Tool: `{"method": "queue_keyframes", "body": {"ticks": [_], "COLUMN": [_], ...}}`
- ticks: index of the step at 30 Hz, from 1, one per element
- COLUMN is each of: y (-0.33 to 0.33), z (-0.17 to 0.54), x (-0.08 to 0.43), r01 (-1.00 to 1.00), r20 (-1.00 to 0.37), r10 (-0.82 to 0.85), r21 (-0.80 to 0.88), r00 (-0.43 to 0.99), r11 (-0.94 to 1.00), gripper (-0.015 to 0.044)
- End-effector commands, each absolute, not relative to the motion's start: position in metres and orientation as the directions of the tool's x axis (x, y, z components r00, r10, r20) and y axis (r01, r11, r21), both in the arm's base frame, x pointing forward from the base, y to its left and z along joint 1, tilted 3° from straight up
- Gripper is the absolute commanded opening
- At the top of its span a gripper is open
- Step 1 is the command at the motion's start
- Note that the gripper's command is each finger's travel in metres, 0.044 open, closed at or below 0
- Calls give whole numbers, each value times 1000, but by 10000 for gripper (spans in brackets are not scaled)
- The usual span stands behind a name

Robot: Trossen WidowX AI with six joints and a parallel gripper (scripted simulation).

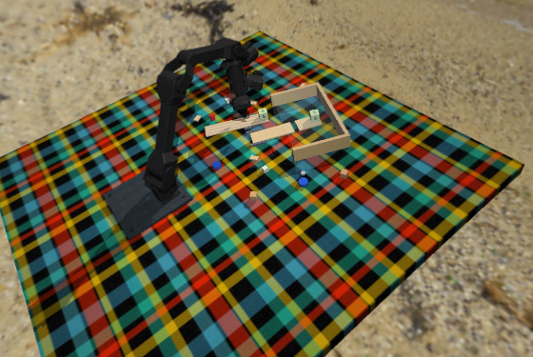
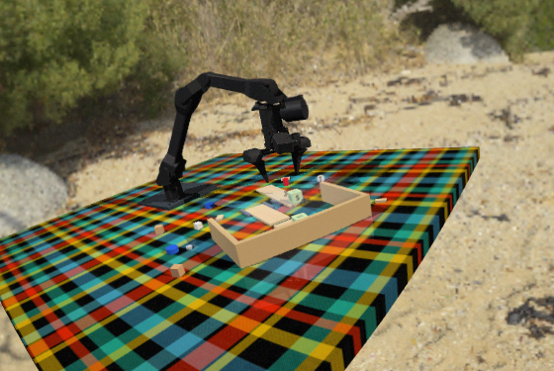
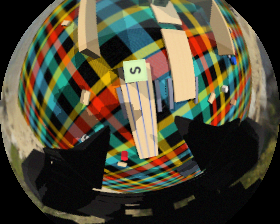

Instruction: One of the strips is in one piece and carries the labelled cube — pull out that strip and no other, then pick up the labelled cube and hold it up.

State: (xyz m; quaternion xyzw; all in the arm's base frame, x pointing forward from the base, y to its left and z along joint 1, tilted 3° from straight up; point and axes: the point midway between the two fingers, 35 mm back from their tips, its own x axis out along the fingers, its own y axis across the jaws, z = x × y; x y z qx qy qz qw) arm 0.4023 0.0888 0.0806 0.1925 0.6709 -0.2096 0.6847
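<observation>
A pale strip with thin dark lines (image 1: pixel 224 127) (image 3: pixel 147 135) lies in one piece, outside the walled frame. A light-green cube with a dark mark like an S (image 1: pixel 263 114) (image 2: pixel 295 197) (image 3: pixel 135 71) sits on its far end. Beside it lies a plain strip in two parts: a near piece (image 1: pixel 271 133) (image 2: pixel 267 214) (image 3: pixel 181 65) and a far piece (image 1: pixel 305 124) (image 3: pixel 167 14), with a gap between them. A second green cube (image 1: pixel 314 115) (image 2: pixel 299 216) stands on the far piece. My gripper (image 2: pixel 282 176) (image 3: pixel 143 123) is wide open and empty, above the lined strip.
A three-sided wooden frame (image 1: pixel 334 117) (image 2: pixel 302 230) (image 3: pixel 89 27) stands around the far piece. Low grey rails (image 3: pixel 171 92) flank the strips. Blue discs (image 1: pixel 303 182) (image 2: pixel 172 249), a red piece (image 1: pixel 212 117) (image 2: pixel 286 181) (image 3: pixel 124 155) and small tan blocks (image 1: pixel 253 195) (image 2: pixel 177 270) lie scattered around.
</observation>
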Motion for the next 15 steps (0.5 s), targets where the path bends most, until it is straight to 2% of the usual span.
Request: {"method": "queue_keyframes", "body": {"ticks": [1,15], "y": [81,58], "z": [83,89], "x": [416,453], "r01": [543,543], "r20": [-999,-999], "r10": [-33,-35], "r21": [-22,-22], "r00": [12,15], "r11": [840,840], "gripper": [440,440]}}
